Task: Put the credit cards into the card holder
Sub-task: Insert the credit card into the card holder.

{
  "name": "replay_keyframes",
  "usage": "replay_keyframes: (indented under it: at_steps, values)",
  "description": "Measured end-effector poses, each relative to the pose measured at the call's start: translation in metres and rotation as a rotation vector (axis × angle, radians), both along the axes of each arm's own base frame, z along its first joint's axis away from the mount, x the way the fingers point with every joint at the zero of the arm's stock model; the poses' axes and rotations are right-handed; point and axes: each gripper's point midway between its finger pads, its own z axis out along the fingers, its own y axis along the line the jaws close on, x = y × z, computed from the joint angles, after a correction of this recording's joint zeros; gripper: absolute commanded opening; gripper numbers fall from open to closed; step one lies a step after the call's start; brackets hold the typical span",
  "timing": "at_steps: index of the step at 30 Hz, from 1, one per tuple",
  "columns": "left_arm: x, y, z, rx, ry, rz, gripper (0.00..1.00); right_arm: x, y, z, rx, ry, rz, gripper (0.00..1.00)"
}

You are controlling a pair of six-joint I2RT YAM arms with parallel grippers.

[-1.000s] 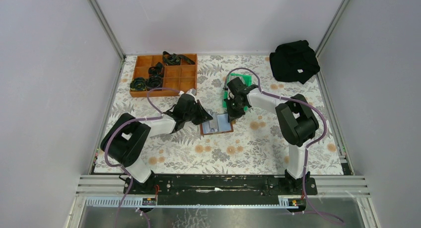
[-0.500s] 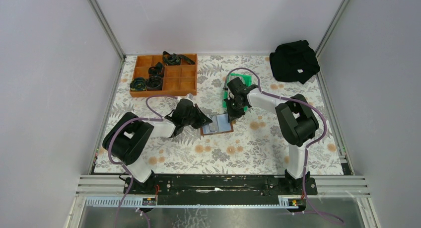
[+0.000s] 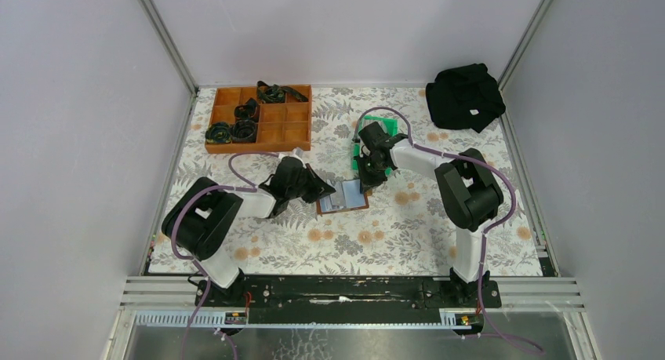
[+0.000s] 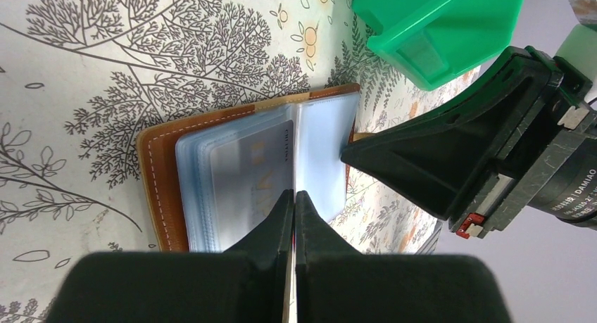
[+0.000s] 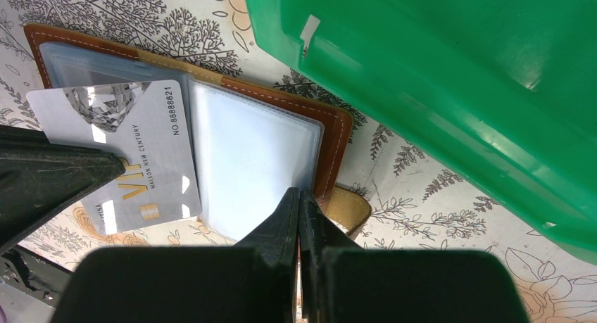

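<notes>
Your silver VIP card [image 5: 134,154] is held in the left gripper over the open card holder [image 5: 331,136].
Both sets of fingers are pressed together: left gripper [image 4: 293,196] at the card, right gripper [image 5: 298,196] over the clear sleeve [image 5: 253,154].

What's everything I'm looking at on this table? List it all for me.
card holder: one, brown, open at the table's middle
credit card: one, silver, held in the left gripper over the holder's clear sleeves
bin: one, green, just behind the holder
compartment tray: one, brown wood, far left
coiled straps: several, black, in the tray
cloth bundle: one, black, far right corner
table cover: one, white floral, under everything
left gripper: one, black, shut, tip at the card
right gripper: one, black, shut, tip at the holder's edge
</notes>
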Motion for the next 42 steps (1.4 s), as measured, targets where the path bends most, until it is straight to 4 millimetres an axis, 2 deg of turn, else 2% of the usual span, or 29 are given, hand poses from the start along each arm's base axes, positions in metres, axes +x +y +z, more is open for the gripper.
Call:
replay_keyframes:
  at_steps: [10,24,42]
  values:
    - [-0.004,0.002,-0.002,-0.021,0.003,0.009,0.00,0.000,0.000,0.000,0.001,0.000,0.000,0.00]
    - [0.000,-0.003,0.009,-0.075,-0.026,0.003,0.00,0.000,0.000,0.000,0.001,0.001,0.000,0.00]
    - [-0.002,0.002,0.002,-0.030,-0.035,-0.013,0.00,0.000,0.003,0.000,0.014,0.009,-0.002,0.00]
